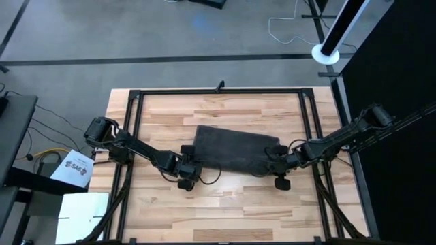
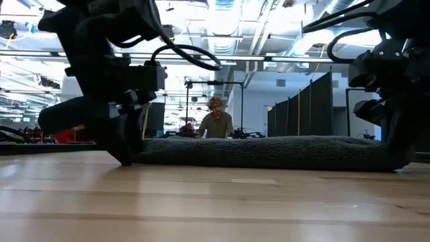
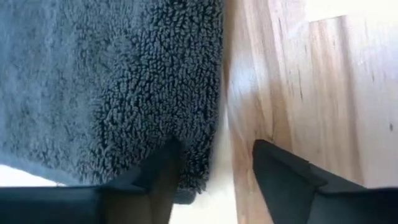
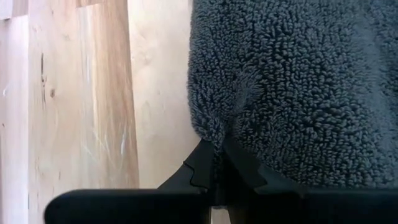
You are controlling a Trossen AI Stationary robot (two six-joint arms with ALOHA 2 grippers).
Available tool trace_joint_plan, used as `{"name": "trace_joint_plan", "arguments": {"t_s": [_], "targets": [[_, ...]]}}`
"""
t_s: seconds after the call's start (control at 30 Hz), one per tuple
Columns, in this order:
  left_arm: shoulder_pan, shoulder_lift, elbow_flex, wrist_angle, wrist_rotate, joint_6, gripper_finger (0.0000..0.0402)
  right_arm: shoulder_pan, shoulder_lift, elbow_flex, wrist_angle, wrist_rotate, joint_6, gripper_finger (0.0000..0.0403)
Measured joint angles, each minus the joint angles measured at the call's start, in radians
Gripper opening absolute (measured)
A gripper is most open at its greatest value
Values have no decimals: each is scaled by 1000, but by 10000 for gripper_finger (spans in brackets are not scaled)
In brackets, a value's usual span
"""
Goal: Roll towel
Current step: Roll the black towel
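Note:
The dark grey towel (image 1: 235,150) lies flat on the wooden table (image 1: 225,211), and in the low view it is a low band (image 2: 269,151). My left gripper (image 1: 195,165) is at the towel's near left corner, open. One finger (image 3: 163,167) stands over the towel's edge (image 3: 199,124) and the other (image 3: 280,171) over bare wood. My right gripper (image 1: 272,166) is at the near right corner, shut on the towel (image 4: 298,81). My left gripper stands astride the towel's near edge, slanting down from above; I cannot tell whether the finger over the cloth touches it. My right gripper pinches the towel's edge (image 4: 217,134) between its two fingers, near the near right corner. The cloth puckers into a small tuft at the fingertips. The fingers slant down from above, and the towel lies on the table.
A black frame of rails (image 1: 136,95) runs round the work area. Papers (image 1: 75,169) lie beside the table's left edge. A person (image 2: 216,122) sits beyond the far edge. Bare wood shows near the front edge (image 1: 225,218).

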Motion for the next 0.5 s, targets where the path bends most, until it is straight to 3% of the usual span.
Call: {"name": "trace_joint_plan", "arguments": {"t_s": [0.23, 0.4, 0.5], "targets": [[17, -42, 7, -39, -35, -21, 16, 0, 0, 0, 1, 2, 9, 8], [29, -46, 8, -58, -26, -23, 1, 1, -3, 1, 4, -5, 10, 8], [27, -83, 30, -107, 37, -32, 0, 2, -10, 1, 33, -96, 11, 8]]}}
